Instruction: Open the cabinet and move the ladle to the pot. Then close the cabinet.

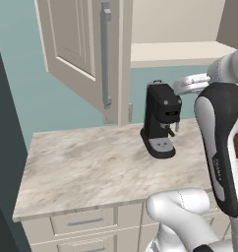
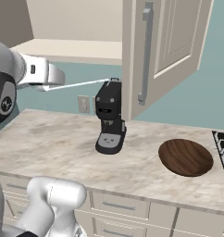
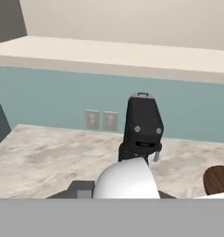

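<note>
The cabinet stands open, its left door [image 1: 76,44] and right door [image 2: 164,51] swung out over the counter, each with a long grey bar handle [image 1: 105,54]. My gripper [image 2: 51,83] hangs in front of the cabinet's bottom shelf [image 1: 180,51], left of the coffee machine, and is shut on the ladle. The silver ladle [image 2: 81,84] runs as a thin line from my hand to just above the machine. Its round grey end [image 1: 190,82] shows beside the arm, and it appears as a pale dome [image 3: 127,178] low in the hand view. The pot is out of view.
A black coffee machine [image 1: 161,120] stands on the marble counter [image 1: 81,167] under the cabinet. A round brown wooden board [image 2: 185,157] lies to its right, beside the stove's edge [image 2: 223,150]. Drawers [image 1: 81,222] run below the counter. Wall sockets [image 3: 101,120] sit behind.
</note>
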{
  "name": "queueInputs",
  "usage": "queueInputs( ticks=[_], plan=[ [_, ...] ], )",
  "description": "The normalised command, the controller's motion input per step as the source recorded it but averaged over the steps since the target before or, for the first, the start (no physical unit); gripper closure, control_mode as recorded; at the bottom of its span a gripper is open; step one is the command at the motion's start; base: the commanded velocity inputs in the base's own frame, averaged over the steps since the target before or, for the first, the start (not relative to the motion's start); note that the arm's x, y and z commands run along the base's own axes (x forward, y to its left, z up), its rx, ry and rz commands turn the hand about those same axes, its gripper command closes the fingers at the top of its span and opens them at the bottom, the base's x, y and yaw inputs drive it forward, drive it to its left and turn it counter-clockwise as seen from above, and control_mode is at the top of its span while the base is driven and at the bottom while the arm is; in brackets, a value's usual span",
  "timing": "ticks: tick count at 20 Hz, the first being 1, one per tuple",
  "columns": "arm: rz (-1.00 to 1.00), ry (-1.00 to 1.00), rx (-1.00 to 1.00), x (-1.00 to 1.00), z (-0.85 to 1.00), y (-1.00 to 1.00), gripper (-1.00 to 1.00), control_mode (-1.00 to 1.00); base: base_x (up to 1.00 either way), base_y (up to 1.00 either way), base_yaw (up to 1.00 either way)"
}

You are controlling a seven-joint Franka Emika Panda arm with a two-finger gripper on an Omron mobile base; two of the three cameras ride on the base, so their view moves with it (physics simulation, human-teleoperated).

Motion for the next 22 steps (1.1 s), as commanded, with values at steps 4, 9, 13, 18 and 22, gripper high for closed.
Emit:
queueInputs(
  ticks=[4, 9, 13, 18, 22],
  plan=[
    [0.00, 0.21, -0.03, 0.01, -0.14, 0.15, 1.00, -1.00, 0.00, 0.00, 0.00],
    [0.00, 0.15, 0.00, 0.00, -0.07, 0.02, 1.00, -1.00, 0.00, 0.00, 0.00],
    [0.00, 0.04, 0.00, -0.05, 0.00, 0.00, 1.00, 1.00, -0.37, 0.00, 0.00],
    [0.00, 0.00, 0.00, 0.00, 0.00, 0.00, 1.00, 1.00, -1.00, -0.03, -0.01],
    [0.00, 0.00, 0.00, 0.00, 0.00, 0.00, 1.00, 1.00, -1.00, -0.11, -0.02]
  ],
)
